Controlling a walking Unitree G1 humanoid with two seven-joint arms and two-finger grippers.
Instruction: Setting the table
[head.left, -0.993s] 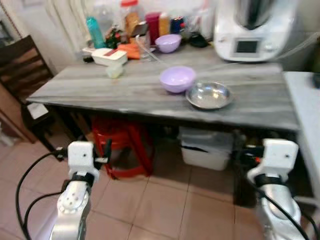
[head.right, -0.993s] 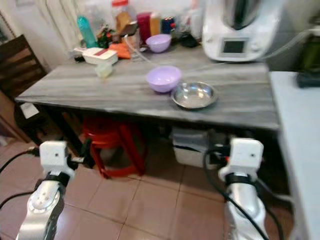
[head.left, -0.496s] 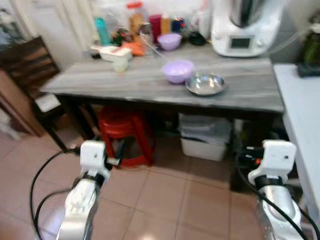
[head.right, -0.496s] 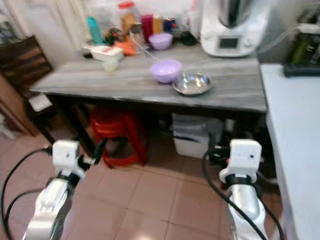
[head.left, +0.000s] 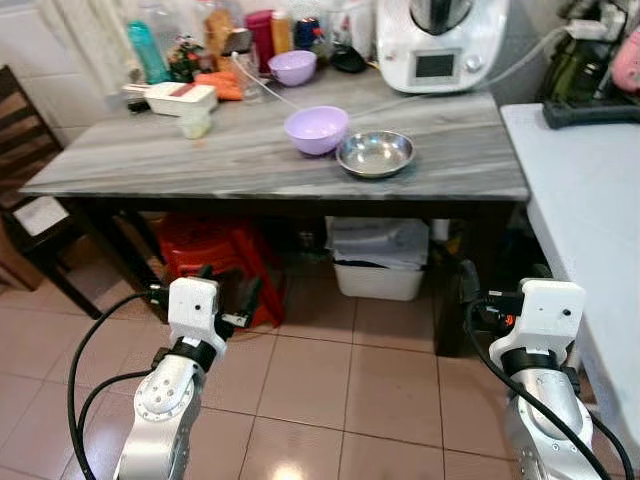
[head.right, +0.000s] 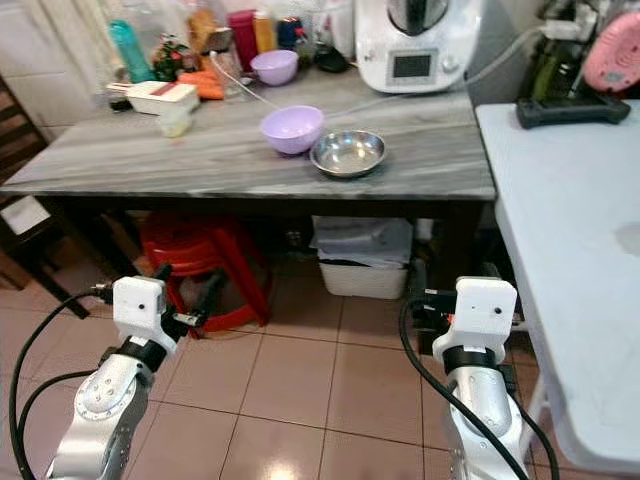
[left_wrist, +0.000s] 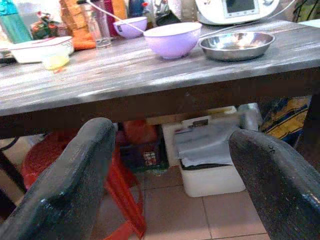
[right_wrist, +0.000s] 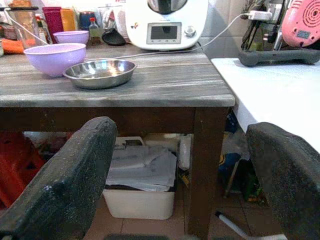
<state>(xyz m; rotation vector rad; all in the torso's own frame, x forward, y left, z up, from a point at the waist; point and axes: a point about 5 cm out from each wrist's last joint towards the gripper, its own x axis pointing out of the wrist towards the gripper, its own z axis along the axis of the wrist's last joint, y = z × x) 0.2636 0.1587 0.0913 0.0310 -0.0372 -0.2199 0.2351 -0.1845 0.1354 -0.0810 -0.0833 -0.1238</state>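
Note:
A lilac bowl (head.left: 316, 129) and a shallow steel bowl (head.left: 375, 153) stand side by side near the front right of a grey wood-grain table (head.left: 150, 160). A second lilac bowl (head.left: 292, 67) sits at the back among bottles. My left gripper (left_wrist: 172, 132) hangs low before the table, a little above the height of its top, open with nothing between its black fingers (left_wrist: 75, 180). My right gripper (right_wrist: 182, 127) is also low, near the table's right leg, open and empty. Both bowls are beyond the grippers.
A white kitchen machine (head.left: 440, 45) stands at the table's back right. Under the table are a red stool (head.left: 215, 250) and a white bin (head.left: 378, 270). A white table (head.left: 590, 200) flanks the right side, a dark chair (head.left: 30, 210) the left. Tiled floor lies between me and the table.
The whole picture has shifted and sharpened: the camera has drawn back and swung right, bringing more of the white table into sight. Both arms keep the same low, open posture.

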